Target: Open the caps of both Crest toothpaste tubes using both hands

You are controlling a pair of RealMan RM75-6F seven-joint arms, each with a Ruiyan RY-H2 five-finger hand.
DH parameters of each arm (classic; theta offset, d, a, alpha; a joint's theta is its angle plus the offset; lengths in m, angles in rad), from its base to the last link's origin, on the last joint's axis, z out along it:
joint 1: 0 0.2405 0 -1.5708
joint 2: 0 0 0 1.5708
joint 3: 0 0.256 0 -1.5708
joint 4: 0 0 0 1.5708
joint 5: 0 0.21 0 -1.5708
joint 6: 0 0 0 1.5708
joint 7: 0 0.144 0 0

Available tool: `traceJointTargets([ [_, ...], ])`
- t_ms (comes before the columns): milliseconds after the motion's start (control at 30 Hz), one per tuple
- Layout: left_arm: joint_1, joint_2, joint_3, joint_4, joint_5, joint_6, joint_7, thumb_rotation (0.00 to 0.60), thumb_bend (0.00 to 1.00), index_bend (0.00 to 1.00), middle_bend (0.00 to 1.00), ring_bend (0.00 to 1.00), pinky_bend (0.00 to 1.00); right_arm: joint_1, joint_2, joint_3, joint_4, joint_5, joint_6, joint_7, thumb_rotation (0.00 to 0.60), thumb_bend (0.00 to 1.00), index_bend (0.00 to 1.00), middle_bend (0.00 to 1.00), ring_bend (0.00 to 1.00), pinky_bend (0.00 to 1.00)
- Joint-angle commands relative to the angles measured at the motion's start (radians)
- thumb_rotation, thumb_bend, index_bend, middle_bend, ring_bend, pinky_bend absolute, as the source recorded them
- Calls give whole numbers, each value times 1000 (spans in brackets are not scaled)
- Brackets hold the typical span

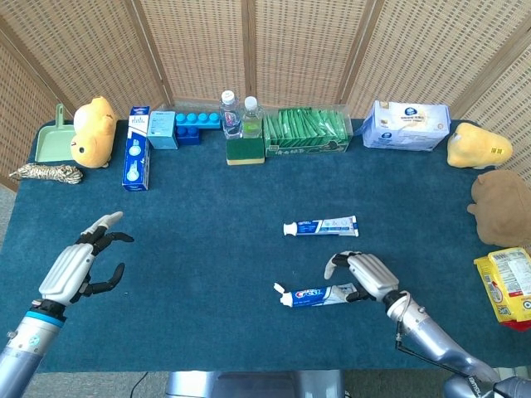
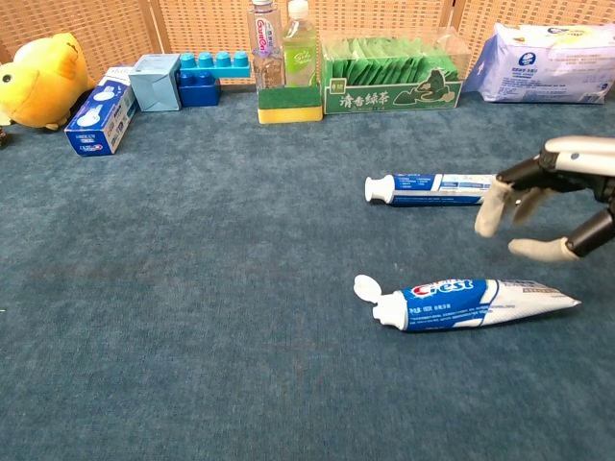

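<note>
Two tubes lie on the blue surface [image 1: 207,249], both with their long axes running left to right and their caps pointing toward the robot's left. The near tube [image 2: 471,303] has its flip cap [image 2: 365,285] swung open beside the nozzle, so by my reading that half of the task is done; its label reads "Crest" in white on blue. The far tube [image 2: 437,188] lies just beyond it, roughly parallel, with its white cap [image 2: 375,189] seemingly shut, though the view is too coarse to be sure; its print is too small to read. The right hand [image 2: 553,206] hovers above the surface with its fingers [image 2: 490,216] spread and holding nothing, between the tail ends of the two tubes and touching neither. From there the far tube's body lies just ahead of the fingers and slightly toward the robot's left, its cap at the end furthest from the hand. The left hand [image 1: 83,261] is well apart at the left side of the surface, fingers loosely apart and empty, so the right hand is much the nearer to the unopened tube; the left would have to cross the surface to work the cap. Along the back edge, a bottle [image 2: 266,43] shows partial lettering I cannot make out with confidence, and a green box [image 2: 389,82] carries Chinese characters on its front.
</note>
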Motion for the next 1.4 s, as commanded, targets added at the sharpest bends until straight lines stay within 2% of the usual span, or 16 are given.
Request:
traceJointTargets([
  [33, 23, -3, 7, 0, 9, 26, 24, 600, 458, 279, 63, 0, 64, -2, -3, 13, -3, 13, 12, -23, 600, 380, 401, 343, 243, 283],
  [133, 40, -3, 13, 1, 15, 39, 33, 600, 458, 279, 63, 0, 64, 1, -9, 29, -3, 28, 22, -56, 600, 355, 344, 298, 199, 263],
  [233, 59, 1, 20, 4, 24, 52, 38, 600, 458, 279, 63, 0, 63, 16, -29, 67, 9, 67, 37, -128, 600, 313, 288, 248, 146, 224],
  [333, 67, 0, 22, 7, 25, 53, 35, 600, 458, 280, 62, 0, 62, 28, -46, 90, 19, 97, 38, -166, 600, 278, 263, 215, 110, 203],
  [400, 75, 2, 26, 11, 24, 51, 29, 600, 458, 279, 63, 0, 62, 56, -73, 120, 51, 139, 23, -218, 600, 265, 261, 212, 106, 203],
  [600, 86, 4, 27, 18, 26, 44, 18, 600, 458, 279, 59, 0, 61, 118, -125, 156, 112, 244, -38, -324, 600, 256, 260, 212, 105, 203],
  [767, 91, 9, 23, 22, 25, 34, 12, 600, 444, 279, 53, 0, 61, 189, -174, 183, 194, 378, -110, -423, 600, 248, 264, 211, 104, 209],
  [1133, 99, 13, 17, 26, 38, 22, 3, 600, 437, 279, 49, 0, 59, 281, -248, 180, 325, 599, -133, -619, 600, 210, 278, 211, 94, 216],
  [1400, 107, 16, 15, 29, 43, 18, -5, 600, 437, 278, 46, 0, 58, 308, -272, 165, 368, 673, -131, -680, 600, 211, 309, 220, 94, 216],
])
